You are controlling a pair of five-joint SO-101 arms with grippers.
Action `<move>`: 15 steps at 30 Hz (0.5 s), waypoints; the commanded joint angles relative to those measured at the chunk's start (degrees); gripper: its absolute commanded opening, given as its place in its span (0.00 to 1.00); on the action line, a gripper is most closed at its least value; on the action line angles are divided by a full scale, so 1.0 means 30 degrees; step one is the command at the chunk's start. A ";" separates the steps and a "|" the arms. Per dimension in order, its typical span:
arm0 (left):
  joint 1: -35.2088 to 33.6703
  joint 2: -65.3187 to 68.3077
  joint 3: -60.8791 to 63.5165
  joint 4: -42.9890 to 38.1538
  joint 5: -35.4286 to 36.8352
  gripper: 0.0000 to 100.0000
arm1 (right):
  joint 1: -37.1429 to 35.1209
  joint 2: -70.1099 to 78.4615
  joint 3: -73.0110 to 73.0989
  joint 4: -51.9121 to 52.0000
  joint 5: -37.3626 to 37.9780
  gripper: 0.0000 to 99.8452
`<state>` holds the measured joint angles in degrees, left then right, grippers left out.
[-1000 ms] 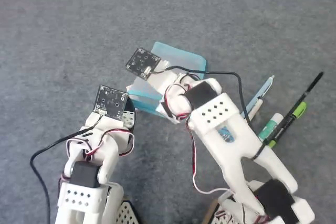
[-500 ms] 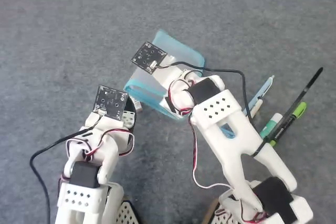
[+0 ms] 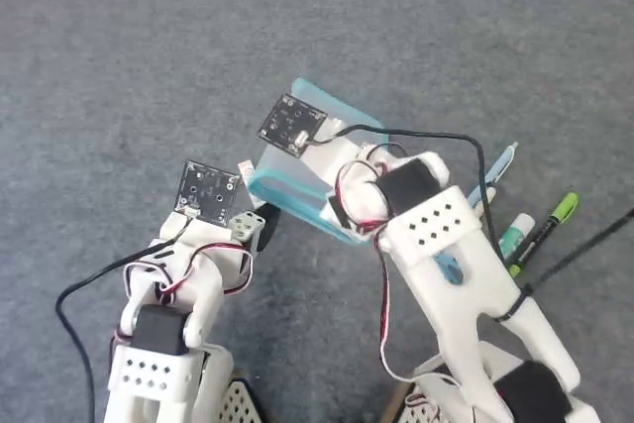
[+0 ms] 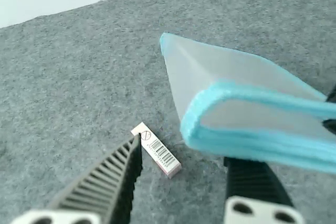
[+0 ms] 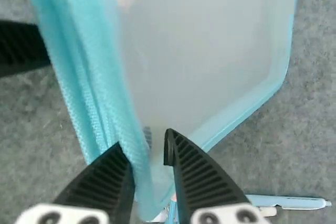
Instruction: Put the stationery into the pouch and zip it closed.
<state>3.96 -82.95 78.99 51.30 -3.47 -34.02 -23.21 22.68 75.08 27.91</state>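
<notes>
The right claw (image 5: 142,156) is clenched on the teal zip edge of the pouch (image 5: 210,51), one finger on each side of the band; the pouch hangs from that grip, tilted, its translucent body off the grey surface (image 3: 119,76). In the high view the pouch (image 3: 287,175) sits between the two arms, just beyond the left arm's wrist. The left claw (image 4: 186,156) is released, its jaws spread wide and holding nothing; one finger tip lies just beside a small white eraser (image 4: 156,150) resting flat on the surface, and the other sits under the near teal edge of the pouch (image 4: 231,82). To the right of the right arm lie a blue pen (image 3: 500,163), a white marker (image 3: 515,235) with a green band and a black pen (image 3: 584,245) with a green cap, all outside the pouch.

Against a second ago, the pouch is still tilted much as before, and it has shifted to the right along with the right arm; the black tie on the right arm has moved lower and further right, its far end now at the frame's edge; the left arm's base holds the same place.
</notes>
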 commanded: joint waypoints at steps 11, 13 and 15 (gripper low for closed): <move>-0.1407 -0.0029 -0.2388 0.2081 0.0410 0.34 | 0.0513 -0.0073 0.1524 -0.1011 0.0352 0.01; -0.1846 -0.0029 -0.2623 0.2139 0.0352 0.36 | 0.0894 0.0278 0.1524 -0.1363 0.0352 0.01; -0.2403 -0.0029 -0.3033 0.2315 0.0352 0.36 | 0.1216 0.0835 0.1407 -0.1685 0.0352 0.01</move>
<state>-1.32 -82.95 74.86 57.54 -3.47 -32.70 -23.47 27.34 71.74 27.91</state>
